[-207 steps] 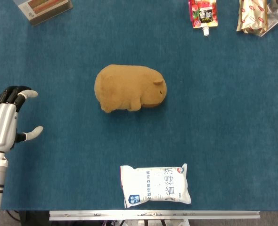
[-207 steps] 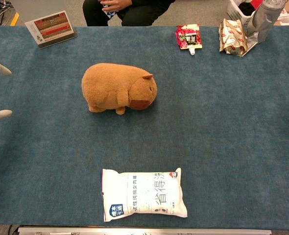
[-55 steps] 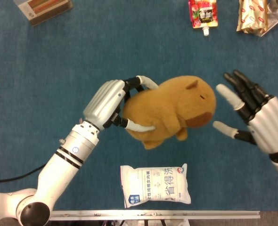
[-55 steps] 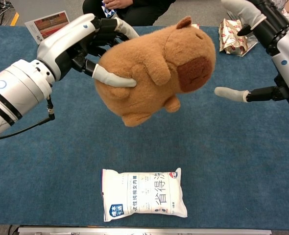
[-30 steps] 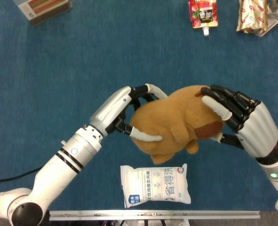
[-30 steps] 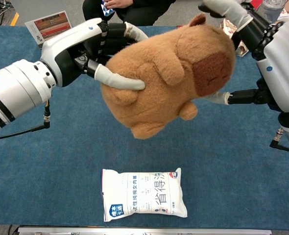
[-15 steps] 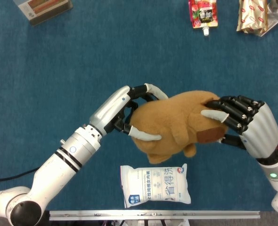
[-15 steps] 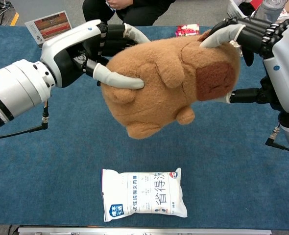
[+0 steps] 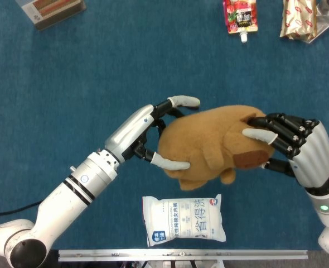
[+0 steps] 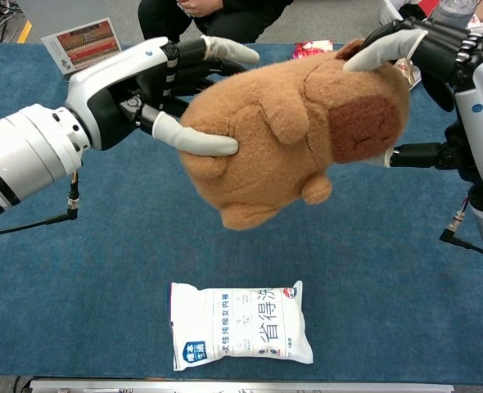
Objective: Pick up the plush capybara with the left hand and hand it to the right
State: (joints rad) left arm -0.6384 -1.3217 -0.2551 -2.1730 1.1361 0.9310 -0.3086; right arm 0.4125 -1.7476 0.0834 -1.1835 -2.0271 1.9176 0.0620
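The right hand clasps the head end of the plush capybara, held in the air above the tabletop. The left hand has its fingers spreading at the rump, the thumb touching its flank. The handover looks nearly complete; next the left hand should draw clear without dragging the toy.

- Evenly and brightly lit from above in both views; no harsh glare.
- Only a soft, faint shadow on the blue table cover.
- Sharp throughout, no motion blur.
- Slight wide-angle bending at the chest view's edges.
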